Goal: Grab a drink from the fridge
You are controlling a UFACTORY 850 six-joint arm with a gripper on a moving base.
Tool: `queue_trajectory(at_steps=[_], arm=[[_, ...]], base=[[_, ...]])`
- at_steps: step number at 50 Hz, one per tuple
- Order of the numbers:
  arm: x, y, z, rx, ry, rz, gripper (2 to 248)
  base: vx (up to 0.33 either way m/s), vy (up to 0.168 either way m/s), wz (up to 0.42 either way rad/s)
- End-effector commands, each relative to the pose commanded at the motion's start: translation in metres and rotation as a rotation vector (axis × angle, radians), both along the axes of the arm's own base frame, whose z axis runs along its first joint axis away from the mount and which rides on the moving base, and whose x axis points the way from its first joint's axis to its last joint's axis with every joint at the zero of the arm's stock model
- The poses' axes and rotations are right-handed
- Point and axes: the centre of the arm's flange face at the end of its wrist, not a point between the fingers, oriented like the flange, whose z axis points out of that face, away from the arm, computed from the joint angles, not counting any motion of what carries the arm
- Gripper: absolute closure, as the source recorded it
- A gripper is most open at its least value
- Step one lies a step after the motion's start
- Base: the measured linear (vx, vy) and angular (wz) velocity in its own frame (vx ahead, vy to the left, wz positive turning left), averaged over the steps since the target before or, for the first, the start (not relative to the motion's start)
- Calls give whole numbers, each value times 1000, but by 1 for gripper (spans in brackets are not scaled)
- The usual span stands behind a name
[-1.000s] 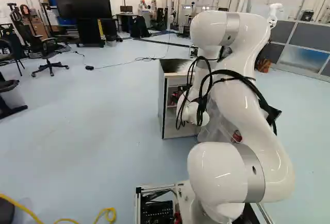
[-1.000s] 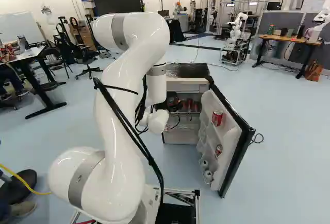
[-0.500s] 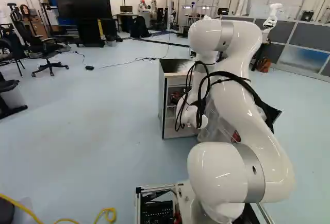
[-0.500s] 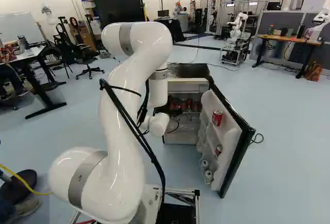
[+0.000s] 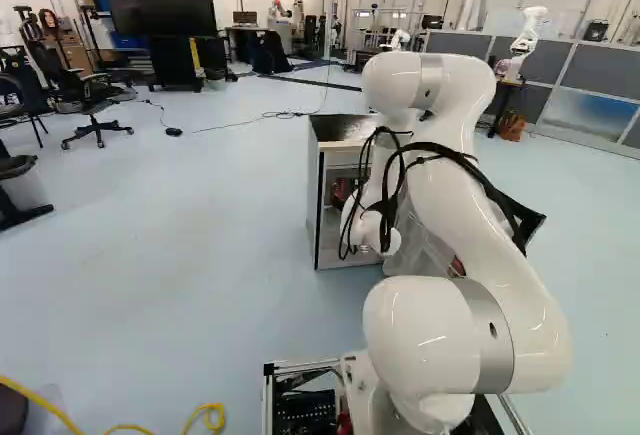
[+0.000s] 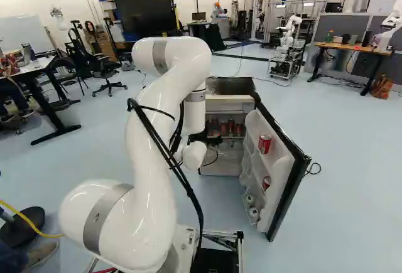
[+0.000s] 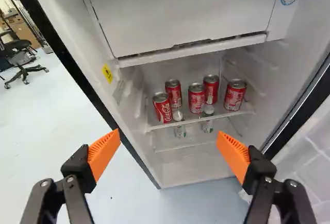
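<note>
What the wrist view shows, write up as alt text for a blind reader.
Five red drink cans stand on a shelf in an open fridge, below a closed white compartment. The open, orange-padded gripper faces them, empty. Two paler items, unclear, show at the shelf's front edge.

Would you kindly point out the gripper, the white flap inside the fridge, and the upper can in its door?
Gripper (image 7: 168, 132): wrist view, midway between its fingertips.
White flap (image 7: 188, 15): wrist view, middle of its front face.
Upper can (image 6: 264, 144): right base view, its red side.
</note>
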Motion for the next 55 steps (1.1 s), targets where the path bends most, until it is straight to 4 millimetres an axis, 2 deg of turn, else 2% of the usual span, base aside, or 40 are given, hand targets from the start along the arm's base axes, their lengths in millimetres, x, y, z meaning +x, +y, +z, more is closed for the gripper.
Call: queue_trajectory(at_steps=[31,55], arm=[[2,-5,-39,7,39,-10,3],[3,-13,-43,10,37,-17,3]], base=[[0,0,0],[0,0,0]])
